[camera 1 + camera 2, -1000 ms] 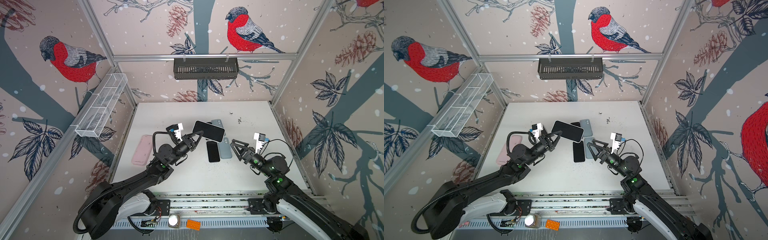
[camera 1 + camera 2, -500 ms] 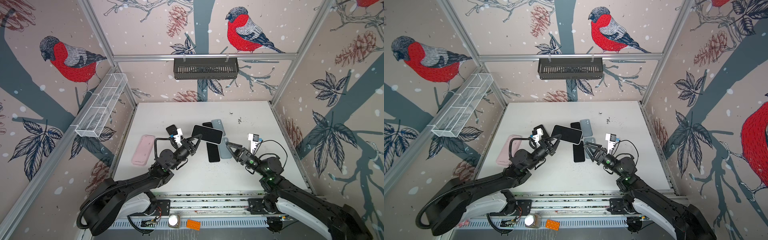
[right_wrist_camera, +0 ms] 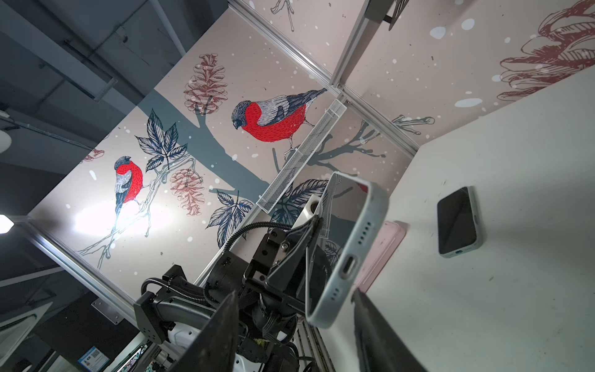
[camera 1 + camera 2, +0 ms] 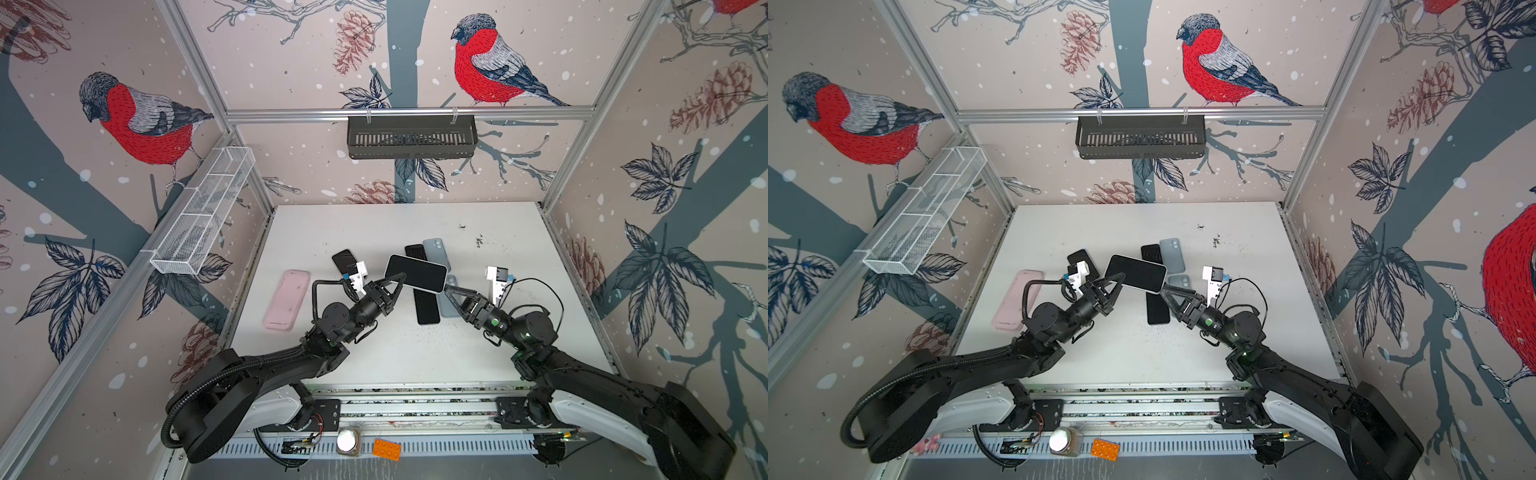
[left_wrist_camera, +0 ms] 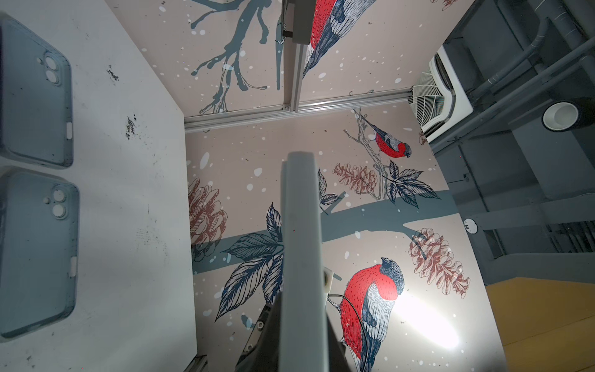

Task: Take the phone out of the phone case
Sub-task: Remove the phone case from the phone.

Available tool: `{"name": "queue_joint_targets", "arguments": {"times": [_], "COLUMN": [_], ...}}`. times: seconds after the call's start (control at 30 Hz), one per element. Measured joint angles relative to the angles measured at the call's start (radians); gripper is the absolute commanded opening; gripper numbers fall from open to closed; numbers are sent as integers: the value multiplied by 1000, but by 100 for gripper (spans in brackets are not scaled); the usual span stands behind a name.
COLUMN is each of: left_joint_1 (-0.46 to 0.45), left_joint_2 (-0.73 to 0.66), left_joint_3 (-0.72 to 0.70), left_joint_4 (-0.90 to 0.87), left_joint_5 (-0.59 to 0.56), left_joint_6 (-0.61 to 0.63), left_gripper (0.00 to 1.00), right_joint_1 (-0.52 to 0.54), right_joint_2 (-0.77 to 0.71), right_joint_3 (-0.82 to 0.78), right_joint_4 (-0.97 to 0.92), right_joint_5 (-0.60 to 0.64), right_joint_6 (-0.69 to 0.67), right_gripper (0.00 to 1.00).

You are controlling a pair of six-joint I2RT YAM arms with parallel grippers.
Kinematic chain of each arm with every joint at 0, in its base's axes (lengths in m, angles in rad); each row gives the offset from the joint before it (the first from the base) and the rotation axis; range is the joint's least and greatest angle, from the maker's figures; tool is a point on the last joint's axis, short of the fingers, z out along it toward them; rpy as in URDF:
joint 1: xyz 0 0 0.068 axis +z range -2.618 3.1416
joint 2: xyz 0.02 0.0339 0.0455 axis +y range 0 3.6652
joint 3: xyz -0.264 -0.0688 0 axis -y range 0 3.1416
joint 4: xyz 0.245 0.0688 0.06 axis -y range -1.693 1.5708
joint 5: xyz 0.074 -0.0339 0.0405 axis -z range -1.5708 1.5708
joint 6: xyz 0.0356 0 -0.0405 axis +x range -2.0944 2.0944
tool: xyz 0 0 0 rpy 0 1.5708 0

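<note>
A phone with a dark screen sits in a pale blue-grey phone case (image 4: 415, 273) (image 4: 1136, 272), lifted off the table. My left gripper (image 4: 397, 282) (image 4: 1117, 280) is shut on its left end. In the left wrist view the case's edge (image 5: 301, 241) runs straight out from between the fingers. My right gripper (image 4: 448, 289) (image 4: 1165, 291) is at the case's right end. The right wrist view shows the case's port end (image 3: 351, 251) between the two dark fingers (image 3: 225, 322), with a gap on each side, so the right gripper (image 3: 293, 294) is open.
On the white table lie a pink case (image 4: 286, 299), a black phone (image 4: 427, 305), two blue-grey cases (image 5: 32, 96) (image 5: 35, 257), and more phones (image 4: 345, 259) (image 4: 415, 251). A black basket (image 4: 411, 137) and a white mesh rack (image 4: 203, 216) hang on the walls.
The left arm has kept the cased phone about where it was. The right gripper has moved up to the phone's right end and its jaws have narrowed around it.
</note>
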Motion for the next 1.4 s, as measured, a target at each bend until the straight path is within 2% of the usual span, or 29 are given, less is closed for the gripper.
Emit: {"name": "queue_joint_targets", "arguments": {"times": [0.83, 1.3, 1.4], "left_joint_1": [-8, -15, -17], "left_joint_2": [2, 3, 2], "left_joint_3": [-6, -2, 3], "left_joint_4": [50, 68, 64], "left_joint_5": [-2, 0, 6], "left_joint_6": [3, 23, 27], "left_gripper": [0, 0, 0], "right_joint_1": [43, 46, 46], "right_joint_2": [64, 80, 62], "right_joint_3": [3, -8, -19], "right_joint_4": [63, 100, 100], "right_joint_5": [0, 0, 0], "right_joint_6": [7, 26, 8], "right_gripper": [29, 5, 3]}}
